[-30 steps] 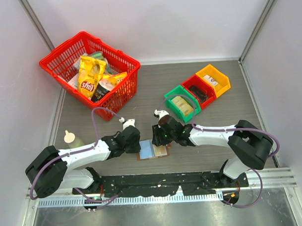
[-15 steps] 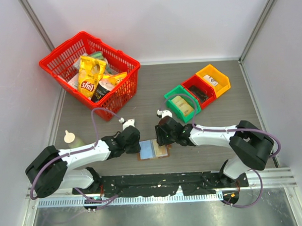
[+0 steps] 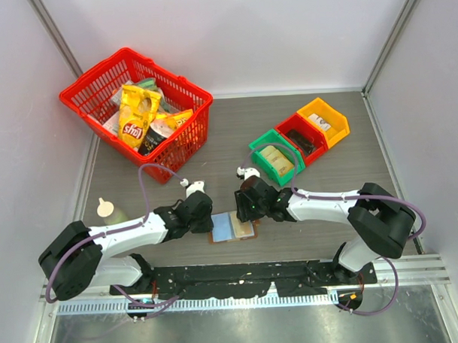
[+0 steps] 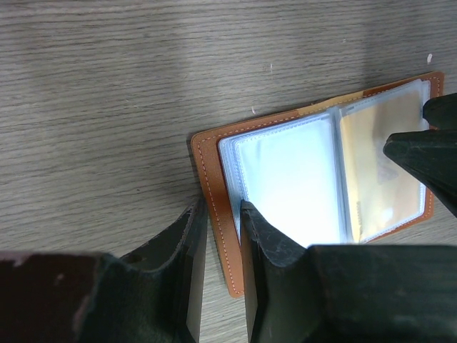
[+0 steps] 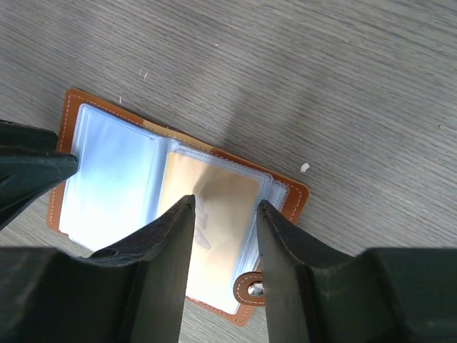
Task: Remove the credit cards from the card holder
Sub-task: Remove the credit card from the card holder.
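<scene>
Little differs: right tool [image 5: 225, 207] has edged rightward over the card holder [image 5: 114, 179].

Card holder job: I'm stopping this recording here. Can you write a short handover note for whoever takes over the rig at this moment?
Left gripper: closed narrowly on the left cover edge of the card holder, apparently steadying it.
Right gripper: open, one fingertip over the face and the other at the right edge of the tan credit card that sits in the holder's right half; not gripping it.
The card holder lies spread open on the table between the two arms.
Done: holder opened and held.
Left: pull out the visible card and any others behind it. No card is out on the table yet.
</scene>
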